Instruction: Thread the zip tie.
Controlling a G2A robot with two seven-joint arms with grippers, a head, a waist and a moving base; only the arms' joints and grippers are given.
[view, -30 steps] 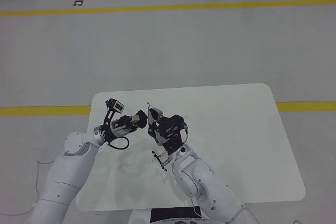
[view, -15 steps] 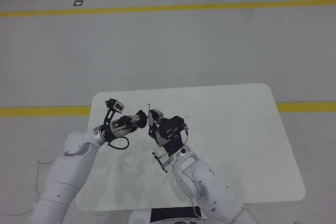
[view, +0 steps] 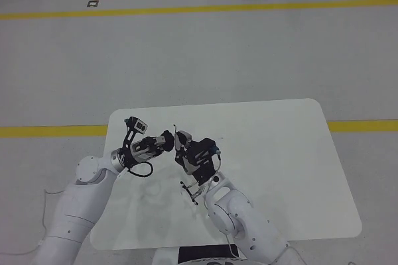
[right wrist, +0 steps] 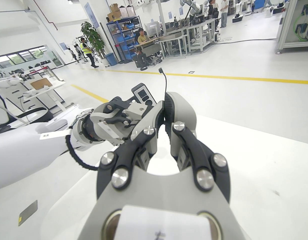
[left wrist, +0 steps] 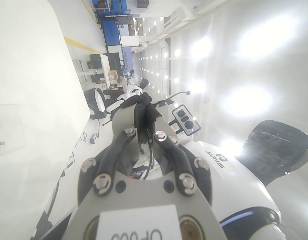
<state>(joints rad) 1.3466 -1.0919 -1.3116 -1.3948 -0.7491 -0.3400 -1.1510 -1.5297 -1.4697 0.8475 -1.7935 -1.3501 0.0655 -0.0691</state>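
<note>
Barely anything has shifted: the right gripper (view: 178, 141) has edged a touch closer to the left gripper (view: 167, 140), and the zip tie (view: 174, 128) poking up between them has leaned with it. From above, both sets of fingers meet tip to tip over the tabletop (view: 285, 165), near its left half, with the tie held off the surface. Seen from the left wrist, the left fingers (left wrist: 126, 126) are clenched, and a thin dark strand (left wrist: 149, 156), which I take for the tie's tail, runs back between them. Seen from the right wrist, the right fingers (right wrist: 184, 116) are pinched hard on the tie's strap, and its head end (right wrist: 160, 70) stands nearly upright above the fingertips, pointing away from the tabletop. The left gripper sits just beyond, touching or almost touching. Threading looks not yet done. By my reading, the tail must come up and over to that upright head, and the left arm is the nearer one for it.
</note>
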